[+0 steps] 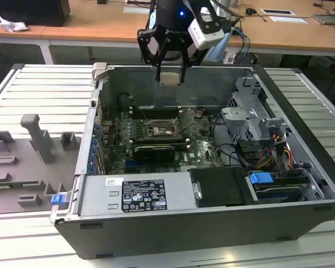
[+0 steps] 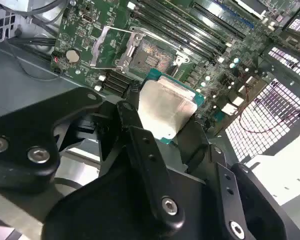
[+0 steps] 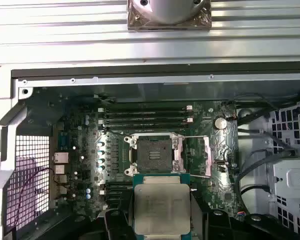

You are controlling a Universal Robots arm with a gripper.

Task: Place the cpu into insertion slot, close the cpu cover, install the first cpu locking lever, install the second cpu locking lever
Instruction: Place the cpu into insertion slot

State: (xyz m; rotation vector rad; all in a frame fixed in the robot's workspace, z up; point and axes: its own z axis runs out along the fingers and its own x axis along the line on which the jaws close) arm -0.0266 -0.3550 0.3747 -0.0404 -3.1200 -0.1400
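Work surface: Your slatted metal table [image 1: 39, 84] carries the open computer case [image 1: 173, 234]. A grey fixture block [image 1: 39, 139] lies beside the case on the exterior view's left.
Case: It lies with its open side up, and the green motherboard [image 1: 201, 148] lies flat on its floor.
Gripper: In the exterior view your gripper [image 1: 170, 77] hangs over the far wall of the case, well above the board. The claw is clenched on the cpu, with its 2 black fingers [image 2: 140, 145] bearing on opposite edges of the chip.
Memory slots: The long black memory slots [image 3: 145, 117] run side by side just on the far side of the socket.
Insertion slot: The insertion slot [image 3: 153, 154] is uncovered. Its dark contact field is exposed and nothing is seated in it.
Cpu cover: The cpu cover [image 3: 207, 156] is swung open off the socket, on the side toward the exterior view's right.
Cpu: The cpu [image 3: 161, 207] is held between the fingers, well apart from the slot. Its pale metal top faces the camera in both wrist views, with a green edge showing round it.
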